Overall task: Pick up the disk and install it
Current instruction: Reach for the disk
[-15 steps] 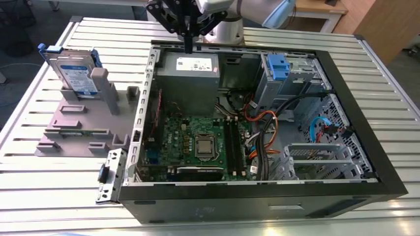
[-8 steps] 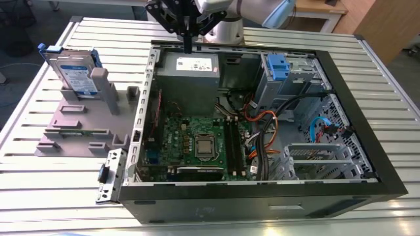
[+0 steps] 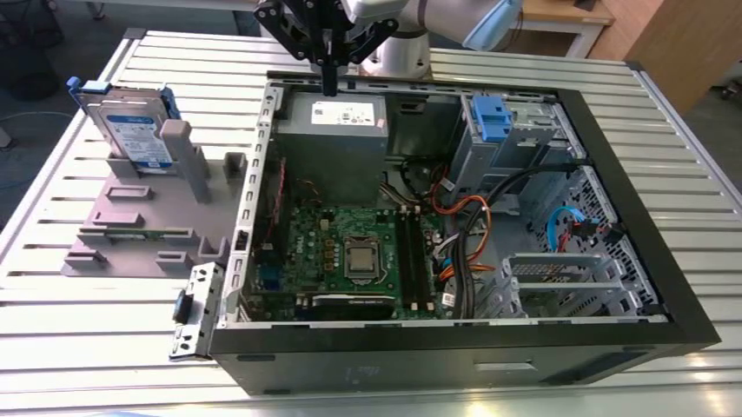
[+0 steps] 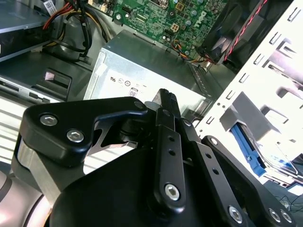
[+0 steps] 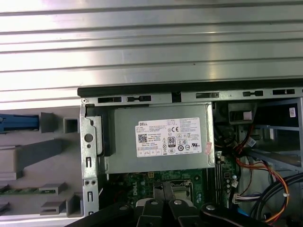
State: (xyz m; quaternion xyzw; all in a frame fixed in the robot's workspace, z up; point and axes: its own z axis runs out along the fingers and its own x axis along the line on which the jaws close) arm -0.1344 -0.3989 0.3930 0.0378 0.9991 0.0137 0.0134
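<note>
**Q:** Where do the fingers stand, and what do they hold?

**A:** They hang above the far rim of the open computer case, over the grey power supply. They are closed tip to tip and hold nothing.

**Q:** Which way does the disk lie from them?

**A:** The disk lies to the exterior view's left of the fingers and lower than their tips. It is well apart from them, with the case wall between. It stands on edge in a grey stand on the slatted surface.

**Q:** How is its long axis set?

**A:** The broad face is upright. In the first wrist view its top edge appears as a narrow blue strip, which seems to run toward the case and thus roughly toward the fingers.

**Q:** How does it look?

**A:** It has a flat silver body with a white-and-blue label, and a blue plastic bracket frames it.
</note>
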